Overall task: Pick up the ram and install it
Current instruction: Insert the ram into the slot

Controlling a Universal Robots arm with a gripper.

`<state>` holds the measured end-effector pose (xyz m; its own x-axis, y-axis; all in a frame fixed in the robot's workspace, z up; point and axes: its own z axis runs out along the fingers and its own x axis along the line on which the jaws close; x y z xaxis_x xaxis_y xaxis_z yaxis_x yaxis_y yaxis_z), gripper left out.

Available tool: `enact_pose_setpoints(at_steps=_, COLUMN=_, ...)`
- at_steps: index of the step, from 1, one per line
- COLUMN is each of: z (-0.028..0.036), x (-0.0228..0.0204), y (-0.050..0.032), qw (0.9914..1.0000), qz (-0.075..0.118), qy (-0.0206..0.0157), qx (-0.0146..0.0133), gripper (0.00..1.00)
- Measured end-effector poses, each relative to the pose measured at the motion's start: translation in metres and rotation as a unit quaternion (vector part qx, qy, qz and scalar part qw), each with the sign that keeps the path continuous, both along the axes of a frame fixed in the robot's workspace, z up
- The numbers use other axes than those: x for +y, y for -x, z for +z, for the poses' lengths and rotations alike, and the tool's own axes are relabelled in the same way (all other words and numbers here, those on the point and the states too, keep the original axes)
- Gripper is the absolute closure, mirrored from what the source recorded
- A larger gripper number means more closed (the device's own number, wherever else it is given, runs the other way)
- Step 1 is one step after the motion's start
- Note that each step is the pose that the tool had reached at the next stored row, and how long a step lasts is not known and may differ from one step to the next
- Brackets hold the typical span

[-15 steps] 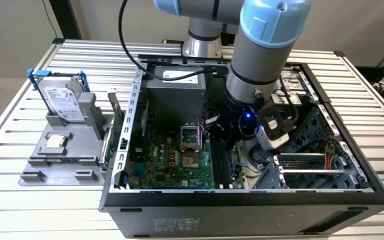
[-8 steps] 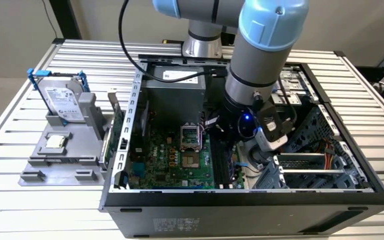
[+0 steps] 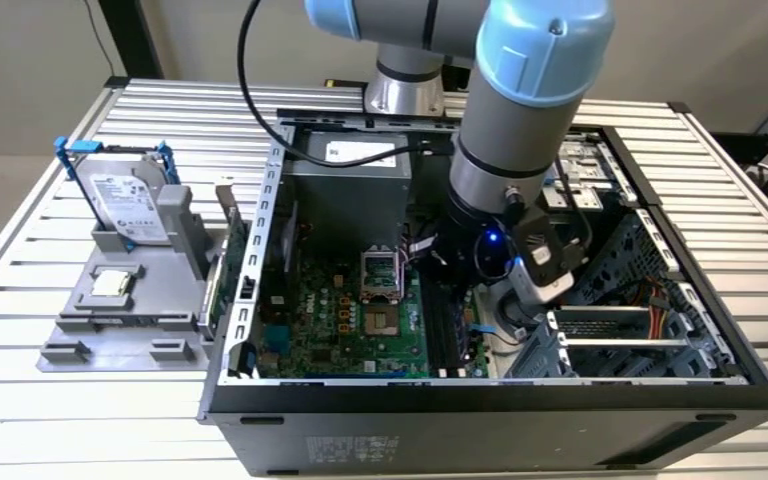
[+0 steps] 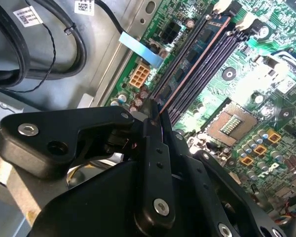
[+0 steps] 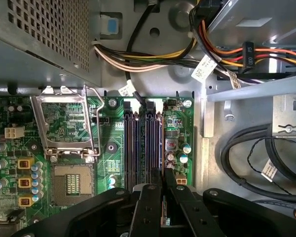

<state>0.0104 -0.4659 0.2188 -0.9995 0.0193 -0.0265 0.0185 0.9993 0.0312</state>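
Observation:
The ram is a long dark stick with a copper-coloured edge. It stands on edge along the outermost memory slot of the motherboard, inside the open computer case. My gripper is down in the case around the stick's middle, its two black fingers shut on it. In the first wrist view the gripper sits over the middle of the slots. In the exterior view the gripper hangs below the arm's wrist, just above the slots. Whether the stick is fully seated cannot be told.
A CPU socket with its raised metal frame lies beside the slots. Bundled power cables and black cables run close by. Outside the case, a grey fixture holds a silver hard drive and a small square chip.

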Motion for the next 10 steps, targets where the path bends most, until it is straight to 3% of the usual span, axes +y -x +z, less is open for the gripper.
enact_pose_setpoints(at_steps=10, z=-0.0011, x=-0.0003, y=0.0000, qw=1.00000, qz=-0.001, qy=0.0000, qx=0.0000, gripper=1.00)
